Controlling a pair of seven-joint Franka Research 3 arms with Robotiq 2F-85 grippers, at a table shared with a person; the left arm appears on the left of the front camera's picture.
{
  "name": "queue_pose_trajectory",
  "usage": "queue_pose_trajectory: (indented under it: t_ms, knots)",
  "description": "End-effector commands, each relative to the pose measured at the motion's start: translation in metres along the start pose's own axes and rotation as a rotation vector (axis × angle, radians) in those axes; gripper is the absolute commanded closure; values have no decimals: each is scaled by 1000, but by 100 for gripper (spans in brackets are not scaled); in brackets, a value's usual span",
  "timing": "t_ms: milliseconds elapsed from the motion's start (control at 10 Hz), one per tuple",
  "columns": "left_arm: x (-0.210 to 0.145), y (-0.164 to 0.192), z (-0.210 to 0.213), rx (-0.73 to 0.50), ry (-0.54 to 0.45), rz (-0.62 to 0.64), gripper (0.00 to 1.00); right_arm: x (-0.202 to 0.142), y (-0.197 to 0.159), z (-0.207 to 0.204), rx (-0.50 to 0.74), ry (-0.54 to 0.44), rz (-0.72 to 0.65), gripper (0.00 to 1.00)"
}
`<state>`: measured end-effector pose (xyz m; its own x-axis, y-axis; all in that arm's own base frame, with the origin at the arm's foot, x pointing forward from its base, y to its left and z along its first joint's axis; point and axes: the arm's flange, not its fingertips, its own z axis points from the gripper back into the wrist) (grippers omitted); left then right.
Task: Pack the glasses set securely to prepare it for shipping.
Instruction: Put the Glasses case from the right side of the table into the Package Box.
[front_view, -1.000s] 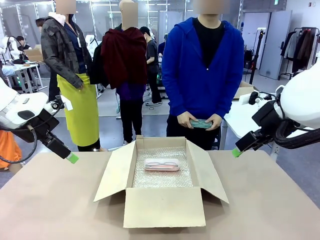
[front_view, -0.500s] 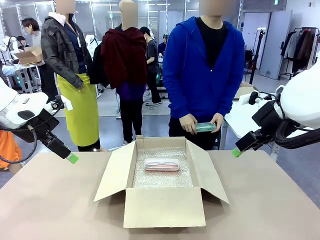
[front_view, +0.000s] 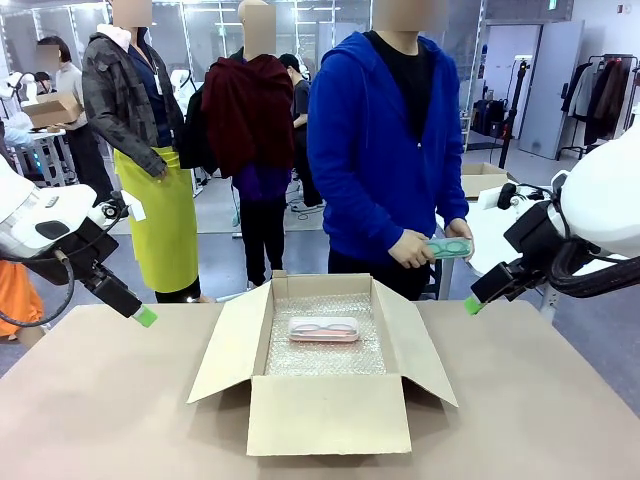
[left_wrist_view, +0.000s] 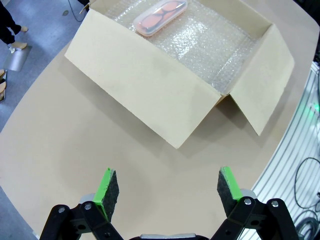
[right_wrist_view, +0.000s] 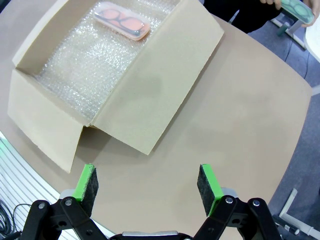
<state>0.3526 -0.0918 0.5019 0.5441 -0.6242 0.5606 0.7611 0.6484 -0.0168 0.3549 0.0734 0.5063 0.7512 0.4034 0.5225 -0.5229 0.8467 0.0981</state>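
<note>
1. Brown desk (front_view: 100, 400) is seen from the robot's side; an open cardboard box (front_view: 325, 415) lined with bubble wrap (front_view: 310, 360) is set at its middle.
2. Pink glasses case (front_view: 323, 329) is laid flat near the box's middle.
3. Mint green case (front_view: 448, 248) is held in a person's hands (front_view: 408, 250), beyond the desk's far edge.
4. Left gripper (left_wrist_view: 166, 190) and right gripper (right_wrist_view: 148, 185) are held above the desk's left and right edges, fingers spread wide, nothing gripped.

One glasses case (front_view: 323, 329) lies in the box (front_view: 330, 418), the other case (front_view: 450, 247) behind, in a hand (front_view: 408, 250).
</note>
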Motion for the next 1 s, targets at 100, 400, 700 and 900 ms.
queue_pose_trajectory:
  t_ms: [100, 400, 700, 900]
  knots:
    - [-1, 1, 1, -11, -9, -3, 0, 1, -2, -1, -4, -12, 14, 0]
    - [-1, 1, 1, -11, -9, -3, 0, 1, -2, -1, -4, -12, 14, 0]
    - [-1, 1, 1, -11, -9, -3, 0, 1, -2, -1, -4, -12, 14, 0]
    - [-1, 1, 1, -11, -9, -3, 0, 1, -2, -1, -4, -12, 14, 0]
